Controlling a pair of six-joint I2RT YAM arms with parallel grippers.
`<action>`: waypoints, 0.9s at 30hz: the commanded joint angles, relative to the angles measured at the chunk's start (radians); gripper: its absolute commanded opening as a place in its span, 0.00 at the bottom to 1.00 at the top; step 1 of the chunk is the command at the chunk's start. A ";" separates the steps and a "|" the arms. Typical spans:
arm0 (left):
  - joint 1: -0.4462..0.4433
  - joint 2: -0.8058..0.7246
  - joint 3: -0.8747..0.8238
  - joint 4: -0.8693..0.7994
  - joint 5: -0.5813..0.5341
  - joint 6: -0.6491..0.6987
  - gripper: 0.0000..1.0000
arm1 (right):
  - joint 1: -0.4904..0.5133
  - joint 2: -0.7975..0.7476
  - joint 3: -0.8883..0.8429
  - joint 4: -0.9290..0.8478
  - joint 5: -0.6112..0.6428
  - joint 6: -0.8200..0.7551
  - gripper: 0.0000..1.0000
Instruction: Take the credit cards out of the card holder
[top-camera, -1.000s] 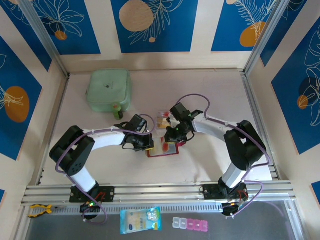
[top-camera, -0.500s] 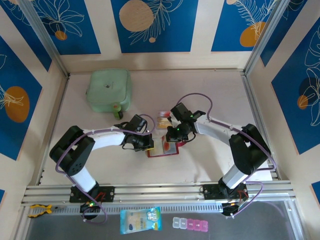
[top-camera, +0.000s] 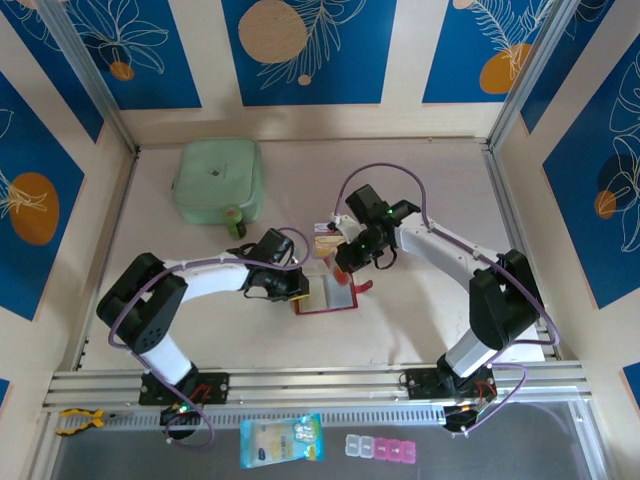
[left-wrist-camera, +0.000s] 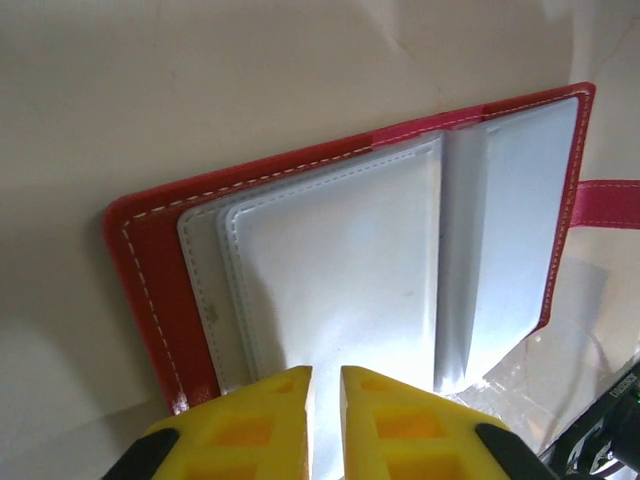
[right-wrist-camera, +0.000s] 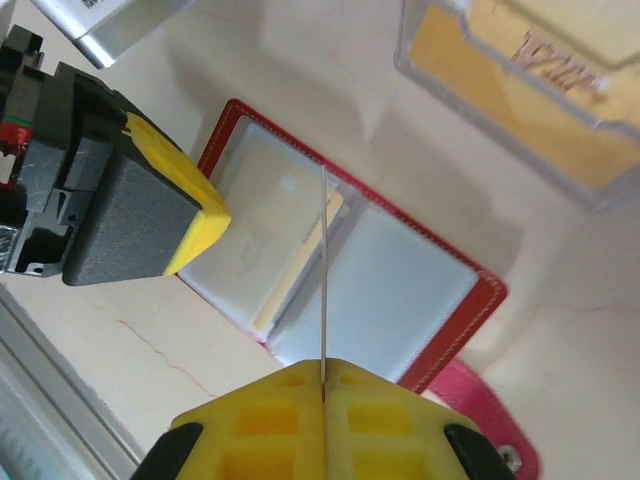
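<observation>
- The wallet (top-camera: 330, 298) is laid open on the tabletop (top-camera: 420, 180), near its middle, with the clear pockets (left-wrist-camera: 340, 270) turned up.
- Its red tab (right-wrist-camera: 478, 432) is seen sticking out at the wallet's 3 o'clock side in the top view.
- The right pincer (right-wrist-camera: 323, 385) is clenched on a thin card (right-wrist-camera: 323, 280), which is seen edge-on in the right wrist view and is held above the pockets.
- In the top view the right pincer (top-camera: 343, 262) is placed at the wallet's 1 o'clock corner.
- The pale yellow edge of a second card (right-wrist-camera: 298, 268) is seen between the pocket leaves, just at 9 o'clock of the held card.
- The left pincer (left-wrist-camera: 325, 400) is set at the wallet's 9 o'clock edge in the top view (top-camera: 298, 290). Its yellow fingers (left-wrist-camera: 270, 415) are parted by a narrow gap over a pocket leaf. Whether that leaf is pinched cannot be told.
- A clear box (top-camera: 326, 241) with yellow-orange cards inside is found just at 12 o'clock of the wallet.
- A pale green pouch (top-camera: 218, 180) is laid well apart at 11 o'clock.
</observation>
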 joint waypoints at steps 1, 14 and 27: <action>-0.003 -0.036 0.005 -0.015 -0.012 0.005 0.17 | -0.024 0.011 0.051 -0.066 -0.011 -0.272 0.00; 0.005 -0.087 -0.013 -0.032 -0.020 0.003 0.18 | -0.093 0.126 0.274 -0.195 0.043 -0.786 0.00; 0.021 -0.099 -0.022 -0.040 -0.018 0.000 0.18 | -0.139 0.350 0.583 -0.277 0.029 -0.880 0.00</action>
